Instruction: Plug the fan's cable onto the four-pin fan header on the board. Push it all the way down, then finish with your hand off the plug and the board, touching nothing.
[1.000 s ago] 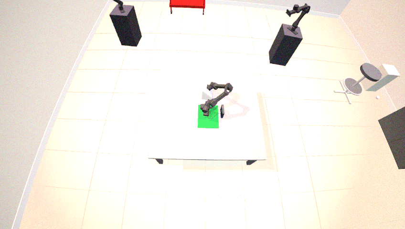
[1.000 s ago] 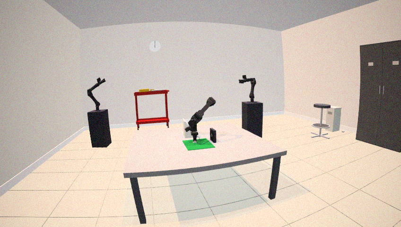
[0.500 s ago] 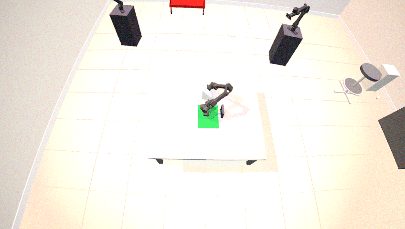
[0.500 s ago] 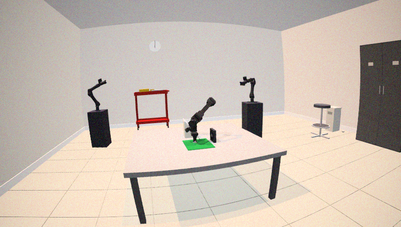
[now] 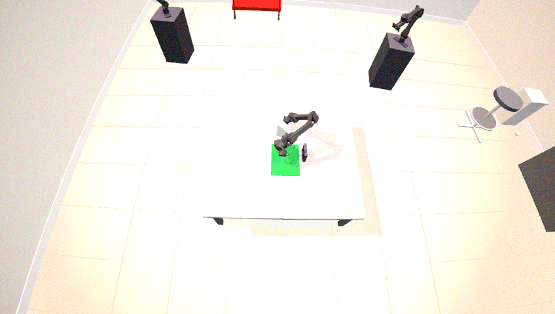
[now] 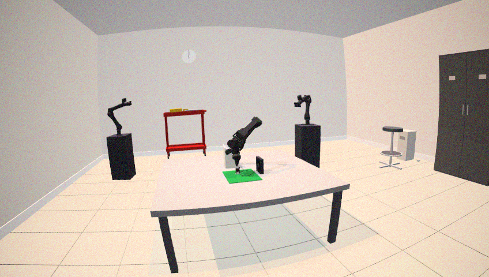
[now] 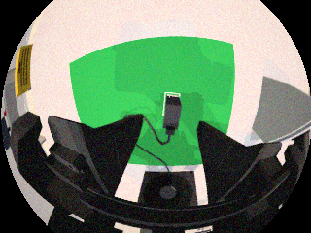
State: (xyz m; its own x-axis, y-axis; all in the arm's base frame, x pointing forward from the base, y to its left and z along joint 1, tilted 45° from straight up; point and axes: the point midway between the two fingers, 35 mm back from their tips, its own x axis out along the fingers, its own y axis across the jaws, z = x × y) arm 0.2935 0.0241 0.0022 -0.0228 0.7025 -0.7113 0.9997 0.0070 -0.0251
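A green board (image 5: 285, 167) (image 6: 247, 178) (image 7: 130, 72) lies on the white table (image 5: 241, 186) (image 6: 192, 192). In the wrist view the dark plug (image 7: 171, 112) stands on the board at the white-outlined fan header (image 7: 173, 95). Its thin cable (image 7: 155, 139) (image 5: 292, 159) trails back toward the black fan (image 5: 304, 152) (image 6: 259, 165), which stands upright at the board's right edge. My gripper (image 7: 171, 122) (image 5: 281, 152) (image 6: 237, 168) is open and points down over the plug. Its fingers stand apart on either side of the plug, with green board showing in the gaps.
A pale box (image 6: 228, 158) (image 5: 279, 130) stands on the table under the arm's base. Two other arms stand on dark pedestals (image 6: 120, 156) (image 6: 307, 143) on the floor. A red cart (image 6: 185, 131) is at the back wall, and a stool (image 6: 391, 147) stands at the right.
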